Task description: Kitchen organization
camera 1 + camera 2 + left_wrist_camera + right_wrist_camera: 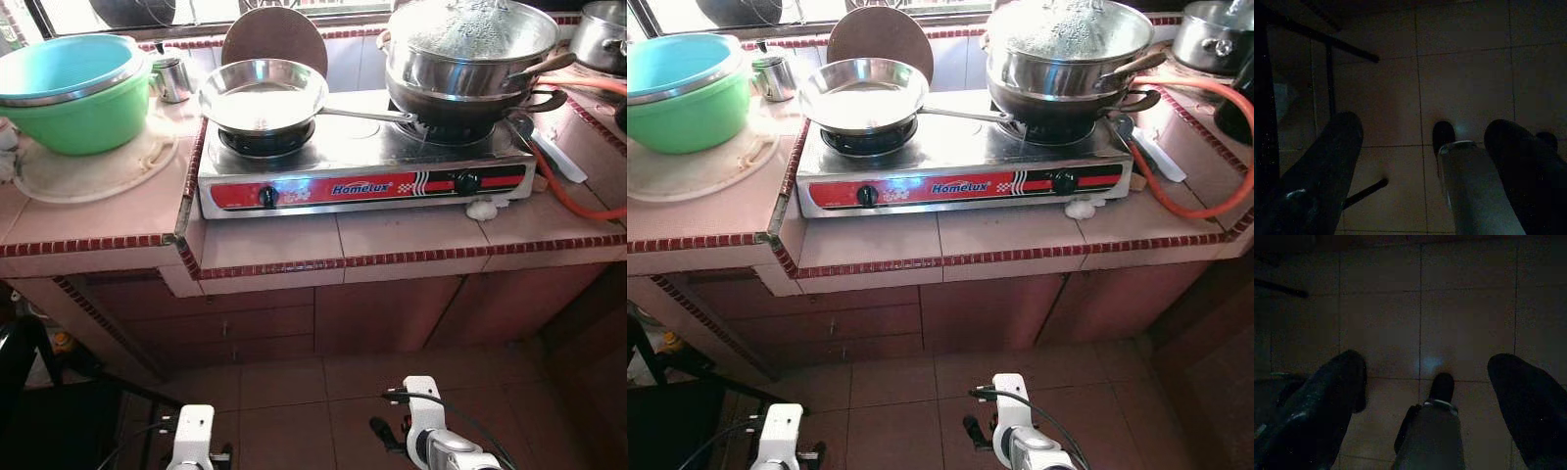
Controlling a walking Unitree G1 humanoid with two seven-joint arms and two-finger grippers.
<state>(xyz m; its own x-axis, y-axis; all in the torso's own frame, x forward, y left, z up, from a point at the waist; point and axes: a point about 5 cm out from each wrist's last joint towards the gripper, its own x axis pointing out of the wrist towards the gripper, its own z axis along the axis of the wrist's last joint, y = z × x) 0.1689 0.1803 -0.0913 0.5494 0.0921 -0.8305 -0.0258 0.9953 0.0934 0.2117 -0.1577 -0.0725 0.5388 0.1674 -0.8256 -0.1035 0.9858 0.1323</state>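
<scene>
A two-burner stove (362, 181) stands on the tiled counter (411, 240). An empty silver frying pan (263, 95) sits on its left burner. Stacked steel pots (470, 49) with a dark pan under them sit on the right burner. A green basin (73, 108) with a blue one nested inside rests on a white round board (93, 171) at the left. Both arms hang low before the counter, the left arm (191, 436) and the right arm (431, 436). My left gripper (1425, 127) and right gripper (1426, 361) point at the floor, both open and holding nothing.
A round wooden board (274, 34) leans at the back wall beside a small steel cup (174, 78). An orange gas hose (573, 196) curls over the counter's right side, near another pot (600, 34). A black metal frame (29, 352) stands on the floor at the lower left.
</scene>
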